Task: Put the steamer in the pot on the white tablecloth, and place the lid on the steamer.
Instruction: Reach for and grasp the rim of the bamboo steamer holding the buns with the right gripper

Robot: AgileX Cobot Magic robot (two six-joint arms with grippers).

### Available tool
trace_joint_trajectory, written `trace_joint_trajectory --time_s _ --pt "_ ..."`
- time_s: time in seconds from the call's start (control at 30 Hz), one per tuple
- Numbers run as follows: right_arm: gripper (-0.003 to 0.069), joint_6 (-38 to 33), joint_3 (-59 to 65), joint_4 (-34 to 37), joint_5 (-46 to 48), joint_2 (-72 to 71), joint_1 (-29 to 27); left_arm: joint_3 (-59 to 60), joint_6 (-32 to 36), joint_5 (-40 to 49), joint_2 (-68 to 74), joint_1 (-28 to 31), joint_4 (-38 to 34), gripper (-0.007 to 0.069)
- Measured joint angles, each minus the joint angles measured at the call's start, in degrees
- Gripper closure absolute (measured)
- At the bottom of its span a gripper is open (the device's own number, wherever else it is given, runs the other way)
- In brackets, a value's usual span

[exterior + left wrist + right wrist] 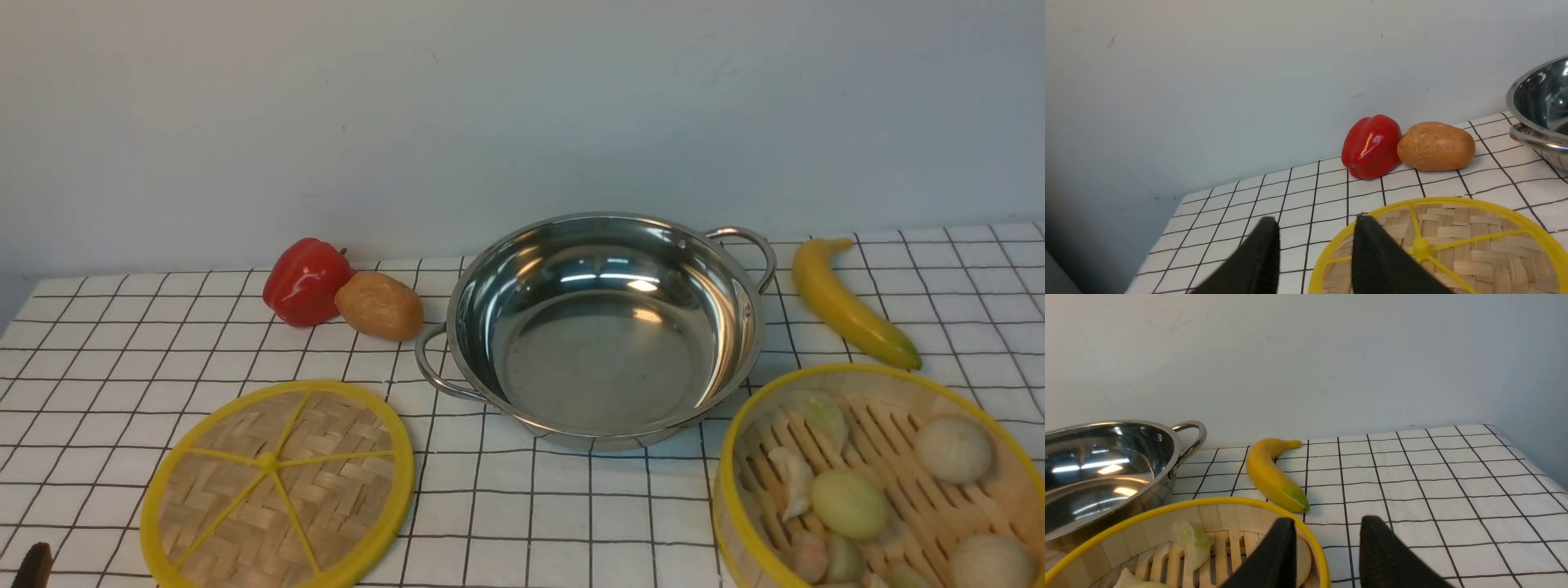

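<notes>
Standing parted and gripping nothing, the left gripper hovers near the lid's left rim and the right gripper the steamer's far-right rim, lid and steamer lying near on the white tablecloth, bare cloth between them in front of the pot.

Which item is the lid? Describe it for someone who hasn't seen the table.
Find the shiny steel pot midway on the white grid tablecloth. The lid lies flat on the cloth to the pot's near left, not touching it. It is a woven-bamboo disc with a yellow rim and spokes, unlike the deeper slatted steamer holding food on the right.
</notes>
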Motion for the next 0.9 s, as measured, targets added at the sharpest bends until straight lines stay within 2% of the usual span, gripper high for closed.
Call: trace_joint_trajectory --time_s 0.73,0.87,0.9 --pt "0.0417 0.0 0.0 0.0 0.0 0.0 0.0 0.0 -0.1 0.0 0.0 0.0 -0.3 0.0382" --pt "0.0417 0.0 0.0 0.0 0.0 0.0 0.0 0.0 -2.7 0.0 0.0 0.0 -5.0 0.0382" --pt "0.0417 0.0 0.0 0.0 0.0 0.0 0.0 0.0 -5.3 0.0 0.0 0.0 -8.7 0.0382"
